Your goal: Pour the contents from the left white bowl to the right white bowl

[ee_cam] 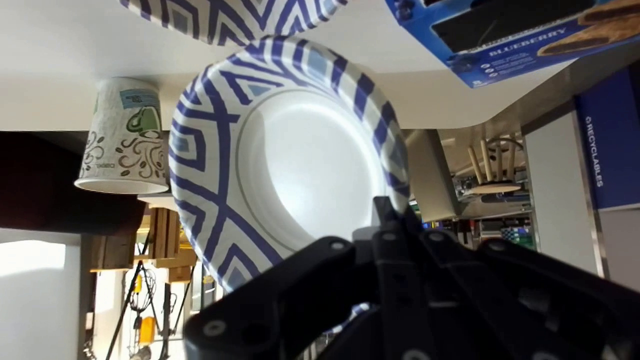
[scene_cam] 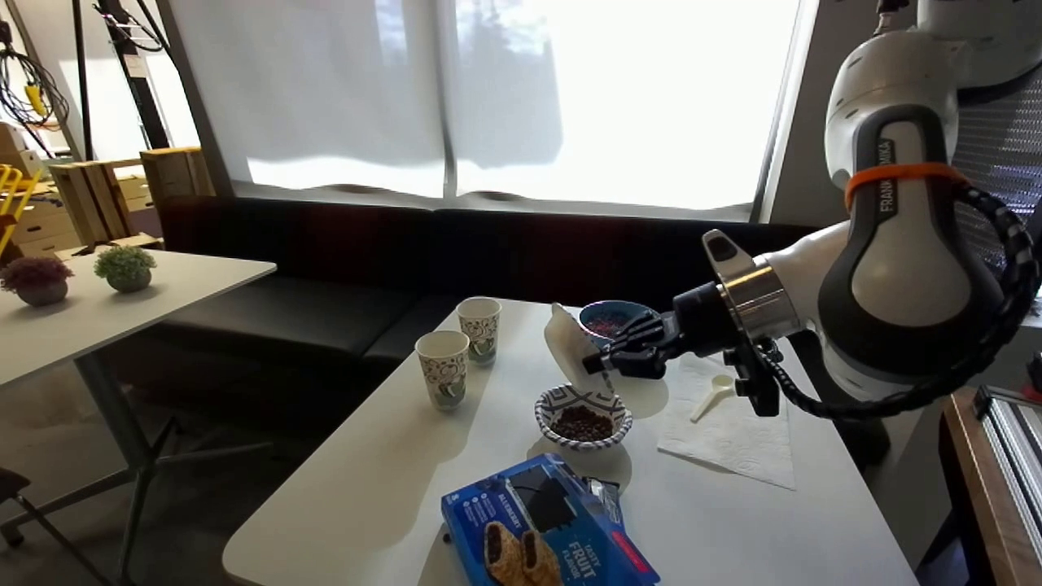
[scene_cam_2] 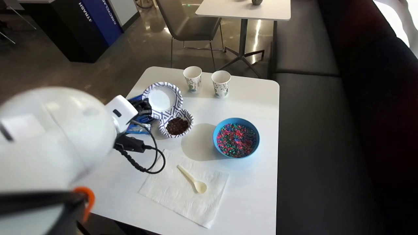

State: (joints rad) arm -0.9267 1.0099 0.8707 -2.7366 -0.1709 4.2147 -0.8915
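Wrist view: nearly closed gripper (ee_cam: 397, 213) pinches the tilted left white bowl (ee_cam: 307, 155) by its four-o'clock rim; right white bowl (ee_cam: 233, 18) at eleven o'clock.

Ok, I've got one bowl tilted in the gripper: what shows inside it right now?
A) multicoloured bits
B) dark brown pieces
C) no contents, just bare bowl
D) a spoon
C: in the wrist view the white floor of the tilted bowl shows bare, while the dark brown pieces lie in the upright bowl.
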